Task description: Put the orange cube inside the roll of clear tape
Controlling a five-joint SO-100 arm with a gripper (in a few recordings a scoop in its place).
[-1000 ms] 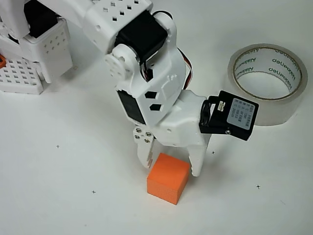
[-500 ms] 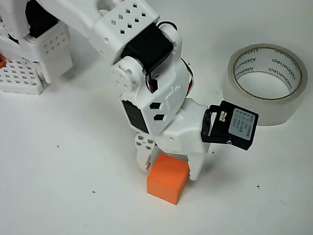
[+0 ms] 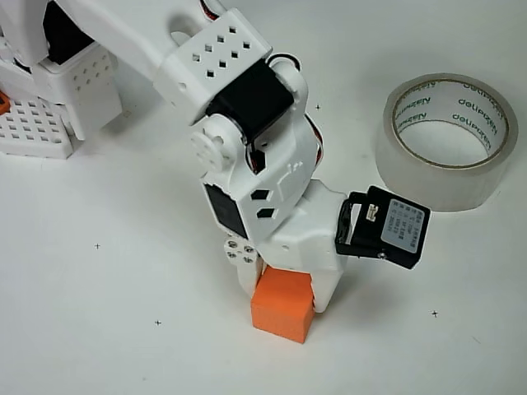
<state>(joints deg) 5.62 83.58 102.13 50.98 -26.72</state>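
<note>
Fingers (image 3: pixel 322 295) of the white pincer (image 3: pixel 284 288) stand on either side of the orange cube (image 3: pixel 282 306) in the overhead view, one against its left face and one against its right, with the top of the cube tucked under the wrist. The jaws look closed onto the cube, which sits on the white table (image 3: pixel 123 329) low in the picture, slightly turned, with one flat face toward the bottom edge.

Just right of the pincer, a black motor block (image 3: pixel 381 229) with a grey label juts out from the wrist, hanging between the cube and the roll of clear tape (image 3: pixel 447 140). The roll lies flat at the upper right, well apart from the cube, its hole facing up and green lettering visible on the white inner core. Nothing lies inside it.

Behind the pincer, the white arm (image 3: pixel 222 90) runs up to the top left, covering much of the table's middle. At the left edge stands a white perforated block (image 3: pixel 37 132) with a tiny orange piece (image 3: pixel 3 102) on it. Small black cross marks (image 3: pixel 157 322) dot the table.
</note>
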